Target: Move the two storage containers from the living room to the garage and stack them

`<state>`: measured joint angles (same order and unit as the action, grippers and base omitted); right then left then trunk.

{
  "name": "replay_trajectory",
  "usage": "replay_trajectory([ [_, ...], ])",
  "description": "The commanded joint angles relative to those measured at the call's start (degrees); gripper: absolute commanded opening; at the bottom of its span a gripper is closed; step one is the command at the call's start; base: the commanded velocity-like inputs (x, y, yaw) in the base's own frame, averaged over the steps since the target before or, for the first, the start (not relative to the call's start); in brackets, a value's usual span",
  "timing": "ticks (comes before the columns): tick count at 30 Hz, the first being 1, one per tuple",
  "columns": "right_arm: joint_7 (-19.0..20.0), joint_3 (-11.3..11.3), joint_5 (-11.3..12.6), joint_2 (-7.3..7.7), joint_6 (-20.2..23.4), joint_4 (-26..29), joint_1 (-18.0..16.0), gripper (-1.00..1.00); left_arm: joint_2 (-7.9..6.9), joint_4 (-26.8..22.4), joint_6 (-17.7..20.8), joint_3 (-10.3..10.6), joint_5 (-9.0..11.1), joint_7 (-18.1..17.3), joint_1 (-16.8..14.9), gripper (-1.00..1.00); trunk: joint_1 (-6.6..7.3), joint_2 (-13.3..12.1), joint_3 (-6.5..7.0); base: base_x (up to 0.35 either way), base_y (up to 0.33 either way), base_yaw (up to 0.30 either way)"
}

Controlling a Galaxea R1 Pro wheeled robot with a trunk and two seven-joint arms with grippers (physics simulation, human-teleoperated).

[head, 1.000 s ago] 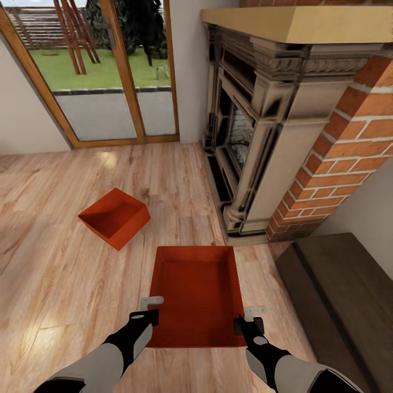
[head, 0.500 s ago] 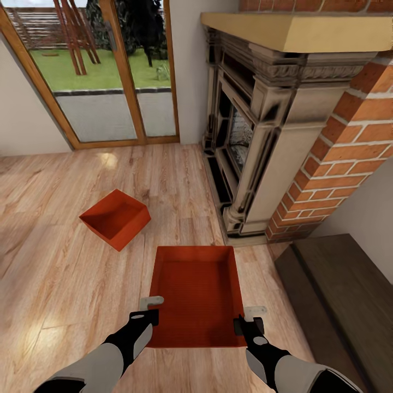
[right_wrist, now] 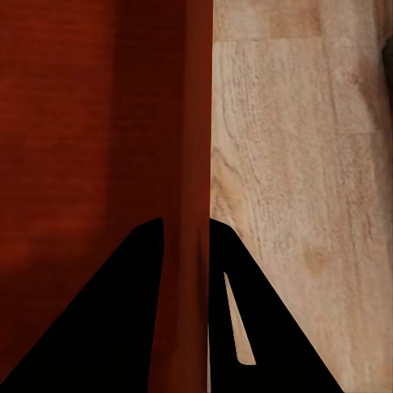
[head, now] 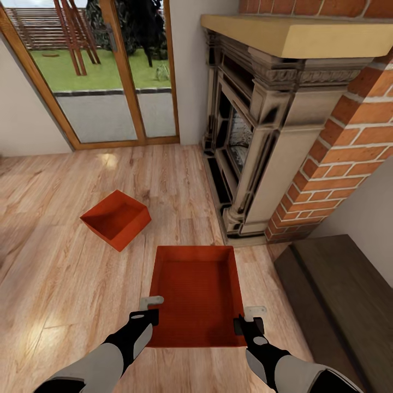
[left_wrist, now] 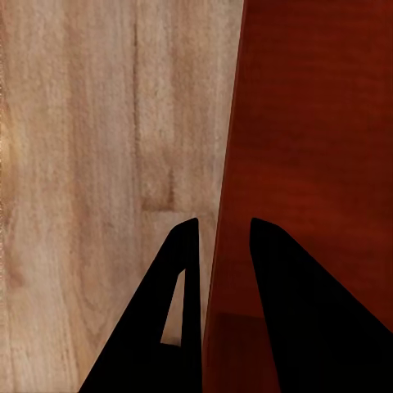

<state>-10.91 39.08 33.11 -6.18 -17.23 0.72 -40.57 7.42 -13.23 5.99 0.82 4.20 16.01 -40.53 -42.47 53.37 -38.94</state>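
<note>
You've got both arms on the near storage container [head: 197, 297], one on each long side wall. Your left gripper [head: 151, 310] straddles the left wall, one finger inside the box and one outside, and in the left wrist view the two dark fingers [left_wrist: 278, 303] sit narrow with the thin orange-red wall [left_wrist: 228, 246] pinched right between them. Same story on the other side: your right gripper [head: 249, 319] is clamped over the right wall, and the right wrist view shows the fingers [right_wrist: 135, 311] pressed close against the wall [right_wrist: 196, 205], one inside, one out. The box hangs level over the light wood-plank floor [head: 60, 284], open side up, ribbed bottom showing. The second storage container [head: 116, 218] sits on the planks ahead and to your left, turned at an angle, well apart from the one you're holding. The brick fireplace [head: 262, 142] stands ahead on your right, a dark low bench [head: 338, 295] beside you, and glass doors [head: 103, 71] lie straight beyond.
</note>
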Motion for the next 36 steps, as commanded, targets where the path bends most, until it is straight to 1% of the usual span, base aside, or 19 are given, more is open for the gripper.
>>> replay_trajectory([
  [1,-0.1,-1.0,0.4,-0.07,-0.1,0.0,0.0,-1.0,0.05,-0.2,0.3,-0.7,-0.5,0.4,0.0,-1.0,0.0,0.0,-0.04,0.0,0.0,0.0],
  [7,-0.1,-1.0,0.4,-0.13,-0.1,0.0,0.0,-1.0,-0.03,-0.3,0.3,-0.9,-0.5,0.4,0.0,-1.0,0.0,0.0,0.18,0.0,0.0,0.0],
  [36,-0.1,-1.0,0.4,-0.15,-0.2,0.0,0.0,-1.0,-0.04,-0.6,0.3,-0.9,-0.5,0.5,0.0,-1.0,0.0,0.0,2.75,0.0,0.0,0.0],
])
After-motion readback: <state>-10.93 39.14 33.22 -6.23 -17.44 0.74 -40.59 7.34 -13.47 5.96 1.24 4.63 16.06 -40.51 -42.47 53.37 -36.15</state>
